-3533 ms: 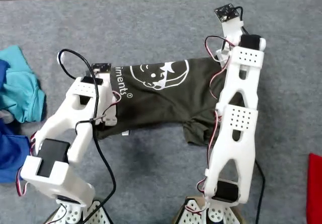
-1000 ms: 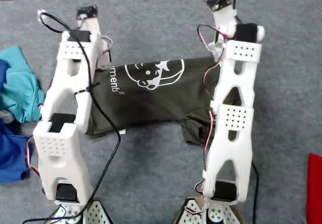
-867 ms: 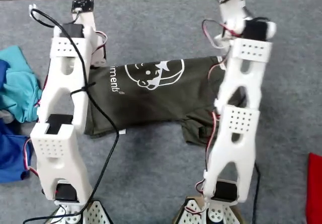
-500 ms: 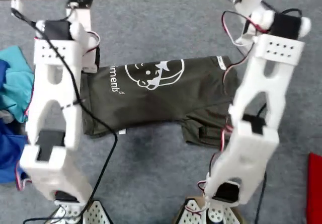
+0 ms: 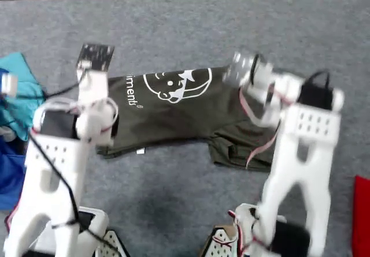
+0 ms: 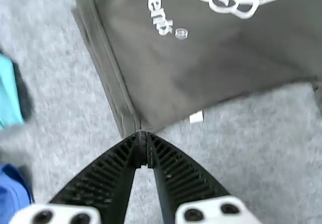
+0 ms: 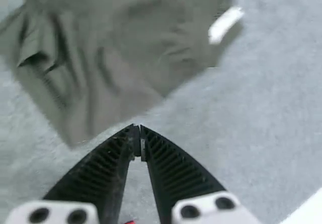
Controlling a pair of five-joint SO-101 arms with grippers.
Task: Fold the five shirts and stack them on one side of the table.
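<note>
Left hand closed, empty — over corner of dark shirt

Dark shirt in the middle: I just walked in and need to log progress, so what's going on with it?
The dark shirt lies partly folded on the grey table. The left gripper hangs over its hemmed edge, the right gripper near its bunched end, both with fingers shut and holding nothing. A teal shirt, a blue shirt and a red shirt wait at the table's sides.
</note>
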